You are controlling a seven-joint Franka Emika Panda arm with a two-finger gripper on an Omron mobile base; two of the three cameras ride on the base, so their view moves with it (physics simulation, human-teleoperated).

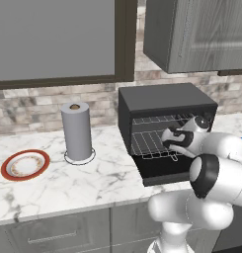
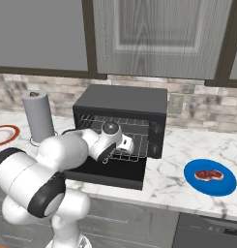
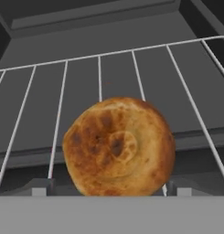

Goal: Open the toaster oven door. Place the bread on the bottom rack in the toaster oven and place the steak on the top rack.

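Two wire shelves inside the black toaster oven (image 1: 167, 96), standing near the back edge of the marble counter (image 1: 93, 183); toaster oven door (image 1: 162, 170) folded down flat toward the counter's front edge; top rack (image 1: 152, 120) bare where visible; white arm reaching in through the opening, with the gripper (image 1: 174, 141) at the level of the bottom rack (image 1: 147, 146), just above its small front loop.

Seen from the hand camera: round golden-brown bread (image 3: 119, 146) with darker toasted patches, lying on the wires of the rack, between the two fingertips (image 3: 40, 187); a narrow gap on one side, edge of the bread right up against the other tip; fingers spread wide, but impossible to tell whether pressing on the bread or already let go.

Well apart, toward the right end of the counter: pinkish-red steak (image 2: 208, 174) on a blue plate (image 2: 226, 186). Left of the oven: upright paper-towel roll (image 1: 77, 131); farther left, near the counter's left end, a red-rimmed plate (image 1: 25, 164).
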